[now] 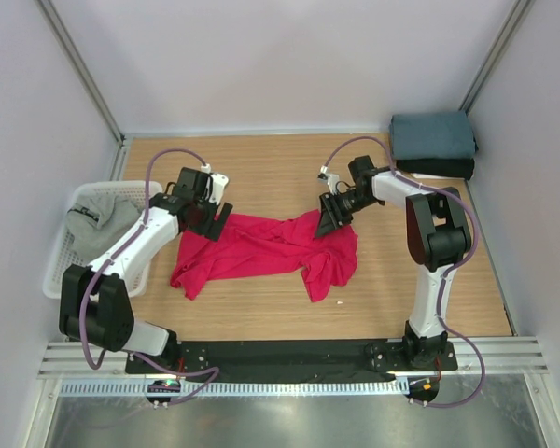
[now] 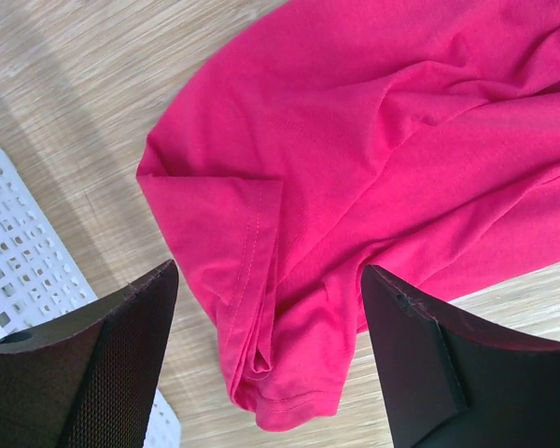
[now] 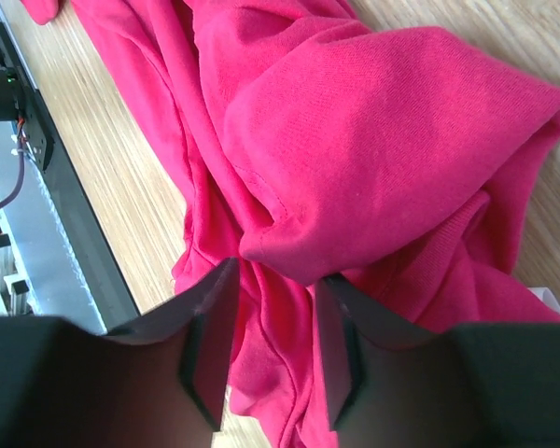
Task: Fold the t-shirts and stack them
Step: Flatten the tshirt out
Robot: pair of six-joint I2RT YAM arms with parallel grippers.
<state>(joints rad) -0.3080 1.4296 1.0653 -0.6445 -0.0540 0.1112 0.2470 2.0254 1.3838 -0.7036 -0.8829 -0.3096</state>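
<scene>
Crimson t-shirt [image 1: 261, 247] lies crumpled and unfolded on the bench [image 1: 261, 168], between the two arms. Left fingers [image 2: 112, 364] stand wide apart over the shirt's left sleeve hem, holding nothing. Right fingers [image 3: 205, 345] stand narrow about a bunched fold at the shirt's right end; they are still closing, with no pinch on cloth yet.

Slate-blue t-shirt [image 1: 432, 135] sits folded on the black t-shirt [image 1: 443, 169] in the far right corner. Grey t-shirt [image 1: 98, 219] lies in the basket [image 1: 61, 271].

Risks: the right fingers are closing on a rolled bunch, several layers thick, so a lift may drag the whole heap, or the fold may slide out. With the left side ungripped, a pull would skid the shirt across the bench rather than spread it. We also expect the left fingers, closing here, to catch sleeve and body together.
</scene>
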